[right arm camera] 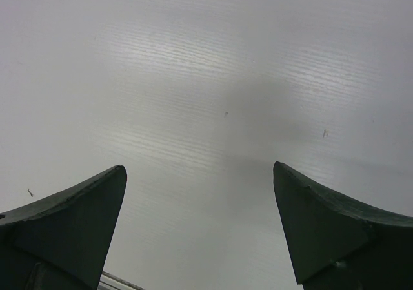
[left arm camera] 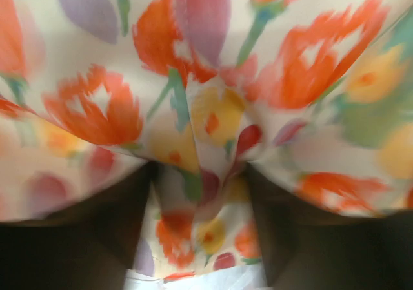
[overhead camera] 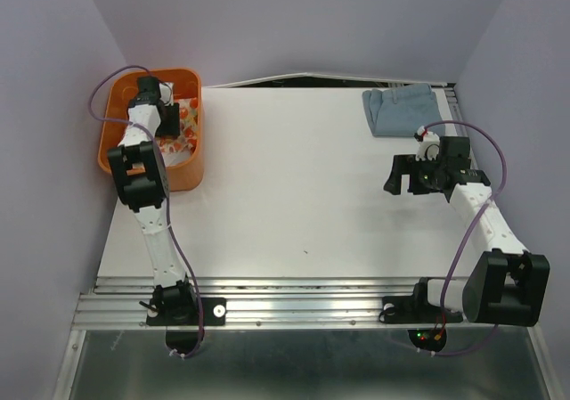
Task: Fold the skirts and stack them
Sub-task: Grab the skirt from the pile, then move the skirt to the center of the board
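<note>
Left gripper (left arm camera: 200,193) is down inside the orange plastic basket (overhead camera: 192,164) at the far left corner of the table (overhead camera: 294,186). It's pushed right into the flowery skirt (left arm camera: 213,103). That one is thin, soft-looking cloth, cream with big orange-red tulip shapes, purple and yellow blobs and green stems. The wrist view is blurry, but the two dark fingers (left arm camera: 90,238) are spread only about half as wide as the other arm's. A puckered ridge of fabric bulges up in the gap, and more cloth drapes over both of them. So it's about half open with cloth in between, not squeezed onto it as far as I can see.

Right gripper (right arm camera: 200,168) hangs over bare table on the right side, spread wide with nothing in it. Its fingers (right arm camera: 71,219) are matte dark wedges tapering to points, and the tabletop under them is smooth white with fine ribbed lines.

The other skirt (overhead camera: 401,110) is blue and thicker looking. It lies folded into a rough rectangle at the far right corner, just beyond the right gripper.
</note>
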Controlling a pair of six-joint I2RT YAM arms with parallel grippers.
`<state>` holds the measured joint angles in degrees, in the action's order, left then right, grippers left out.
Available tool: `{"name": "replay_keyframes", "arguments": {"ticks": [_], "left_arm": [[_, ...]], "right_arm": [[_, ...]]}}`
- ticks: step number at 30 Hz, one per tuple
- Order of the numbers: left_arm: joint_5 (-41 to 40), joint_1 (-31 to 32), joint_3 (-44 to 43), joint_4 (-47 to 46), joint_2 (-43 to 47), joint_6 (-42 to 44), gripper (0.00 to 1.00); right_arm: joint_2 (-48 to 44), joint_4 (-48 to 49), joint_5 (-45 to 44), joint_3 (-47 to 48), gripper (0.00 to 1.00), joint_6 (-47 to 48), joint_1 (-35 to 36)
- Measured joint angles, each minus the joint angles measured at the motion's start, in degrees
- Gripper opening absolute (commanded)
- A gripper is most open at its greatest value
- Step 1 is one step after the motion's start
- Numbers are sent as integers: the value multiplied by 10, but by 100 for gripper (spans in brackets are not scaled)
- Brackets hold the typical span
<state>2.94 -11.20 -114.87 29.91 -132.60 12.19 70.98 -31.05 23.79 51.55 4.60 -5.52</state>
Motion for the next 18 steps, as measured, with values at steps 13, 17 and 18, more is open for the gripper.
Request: {"name": "replay_keyframes", "arguments": {"ticks": [13,17,18], "left_arm": [[78,-9,-56,6,75,-14,0],[115,-10,-87,-55,169,-49,0],[127,-11,-84,-86,208,-68,0]], "right_arm": [[-1,0,0,0,100,-4,0],[-6,0,0,0,100,-5,0],[-8,0,0,0,100,-6,0]]}}
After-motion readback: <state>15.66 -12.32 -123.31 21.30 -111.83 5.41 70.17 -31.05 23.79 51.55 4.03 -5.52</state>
